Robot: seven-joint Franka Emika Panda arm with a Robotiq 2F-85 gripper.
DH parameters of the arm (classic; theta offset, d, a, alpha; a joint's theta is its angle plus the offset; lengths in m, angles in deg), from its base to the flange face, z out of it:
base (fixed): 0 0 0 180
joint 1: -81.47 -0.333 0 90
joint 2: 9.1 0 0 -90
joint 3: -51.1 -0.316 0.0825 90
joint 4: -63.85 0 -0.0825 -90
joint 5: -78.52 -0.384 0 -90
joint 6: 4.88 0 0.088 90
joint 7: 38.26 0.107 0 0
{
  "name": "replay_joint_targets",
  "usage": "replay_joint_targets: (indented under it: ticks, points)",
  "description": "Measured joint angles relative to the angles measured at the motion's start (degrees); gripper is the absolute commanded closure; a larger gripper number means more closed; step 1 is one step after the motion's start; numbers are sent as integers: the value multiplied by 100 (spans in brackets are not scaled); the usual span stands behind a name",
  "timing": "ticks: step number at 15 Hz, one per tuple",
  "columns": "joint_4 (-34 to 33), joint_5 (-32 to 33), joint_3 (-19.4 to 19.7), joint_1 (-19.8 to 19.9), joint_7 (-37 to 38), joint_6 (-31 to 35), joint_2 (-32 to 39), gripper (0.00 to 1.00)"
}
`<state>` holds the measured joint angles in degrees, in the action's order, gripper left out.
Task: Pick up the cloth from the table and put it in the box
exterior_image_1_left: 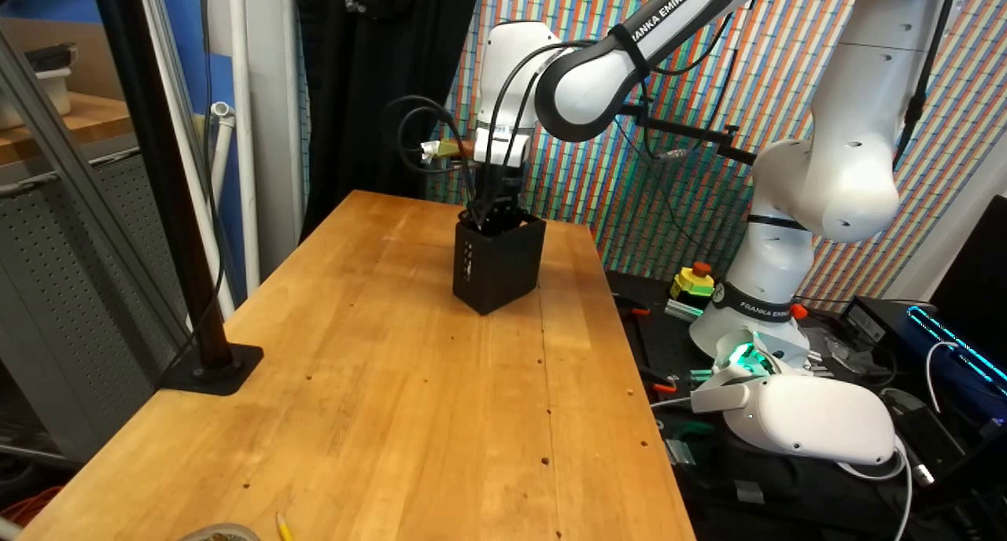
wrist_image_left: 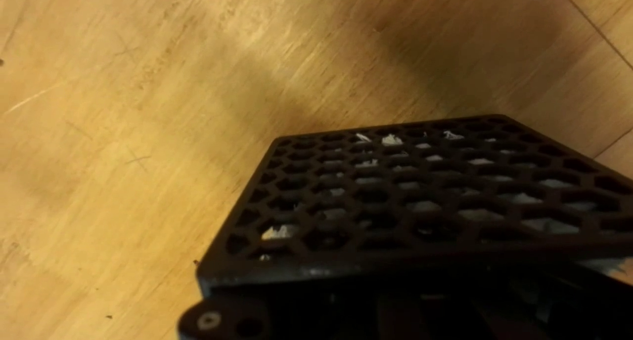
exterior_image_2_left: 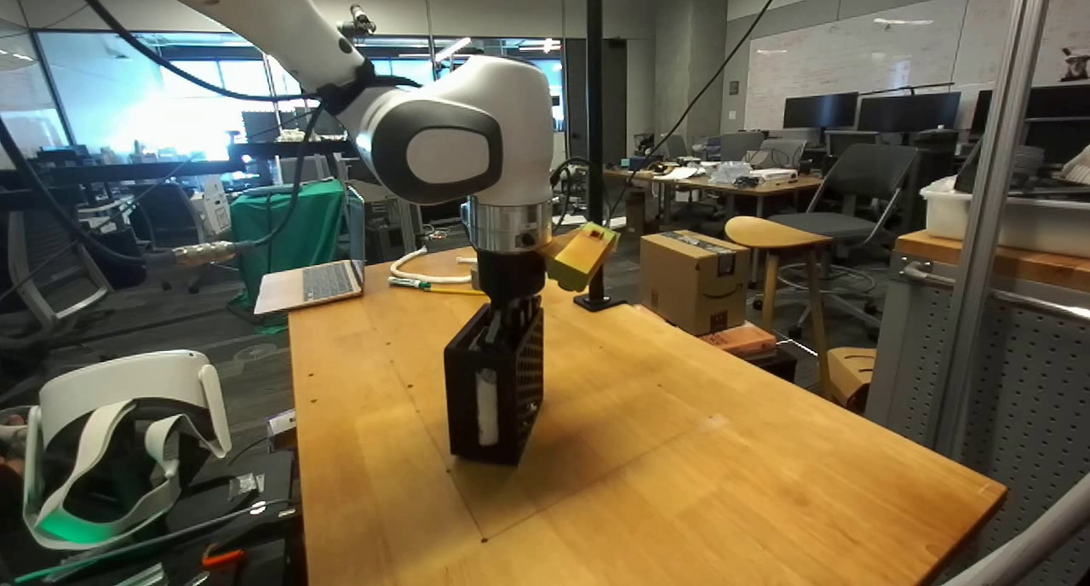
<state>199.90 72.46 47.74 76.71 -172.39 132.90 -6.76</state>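
Wrist view: white cloth (wrist_image_left: 551,226) inside box (wrist_image_left: 346,263); gripper (exterior_image_2_left: 502,329) inside too; contact hidden.

Box (exterior_image_1_left: 499,267) black, side honeycomb-patterned; material inside (exterior_image_2_left: 487,407) whitish; table (exterior_image_1_left: 409,384) golden-brown, wood-grained; arm (exterior_image_1_left: 851,116) white, black-banded; backdrop (exterior_image_1_left: 716,211) multicolour-striped.

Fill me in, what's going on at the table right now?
The robot arm has its tool down at the open top of the black box, apparently partly inside. The box stands upright on the wooden table. White material shows through the box's openings; it may be the cloth, but I can't confirm that. The tool is shut, or nearly so.
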Motion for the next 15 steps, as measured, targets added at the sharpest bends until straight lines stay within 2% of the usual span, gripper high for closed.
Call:
replay_joint_targets:
  ticks: [5, 7, 11, 15]
  points:
    - [111, 146, -2, 9, 78, 350, -28, 95]
    - [233, 464, -12, 9, 322, 634, -87, 95]
    - [525, 1439, -53, 2, 1266, 1037, -453, 95]
    - [748, 2128, -166, -6, 2296, 1063, -1202, 95]
